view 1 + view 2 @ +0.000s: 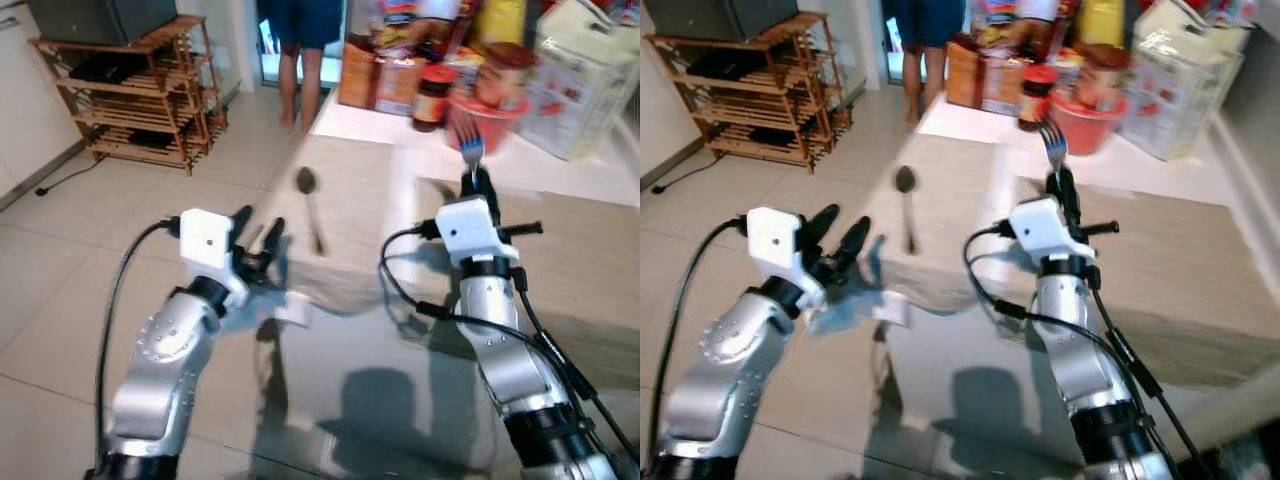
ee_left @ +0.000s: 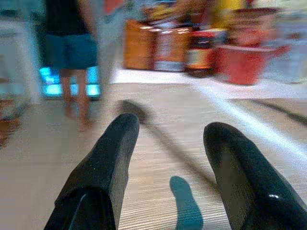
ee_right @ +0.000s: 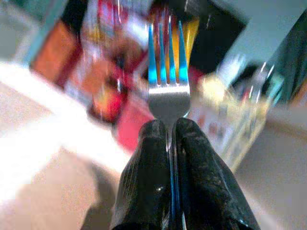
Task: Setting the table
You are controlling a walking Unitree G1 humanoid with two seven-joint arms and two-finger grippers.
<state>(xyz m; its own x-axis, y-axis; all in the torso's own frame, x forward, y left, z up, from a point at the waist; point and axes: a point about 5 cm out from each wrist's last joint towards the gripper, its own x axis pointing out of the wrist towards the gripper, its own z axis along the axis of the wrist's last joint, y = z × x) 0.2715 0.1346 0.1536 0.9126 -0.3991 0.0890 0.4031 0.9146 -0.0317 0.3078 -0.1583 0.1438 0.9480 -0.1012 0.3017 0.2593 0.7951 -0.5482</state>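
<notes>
A metal spoon [image 1: 310, 204] lies on the beige woven placemat [image 1: 370, 200] near the table's left edge, bowl pointing away from me. My left gripper [image 1: 258, 237] hovers open just short of the spoon's handle, fingers spread with nothing between them. A metal fork [image 1: 472, 152] is held nearly level with its tines pointing away from me and slightly up, and my right gripper [image 1: 478, 183] is shut on its handle above the placemat's right part. The right wrist view shows the fork [image 3: 168, 81] pinched between the two black fingers [image 3: 148, 182].
At the table's far end stand a red bowl [image 1: 487, 118], a jar [image 1: 432, 97], boxes and a large white bag [image 1: 580, 80]. A person's legs [image 1: 298, 85] stand beyond the table. A wooden shelf rack [image 1: 130, 95] is at the far left on the tiled floor.
</notes>
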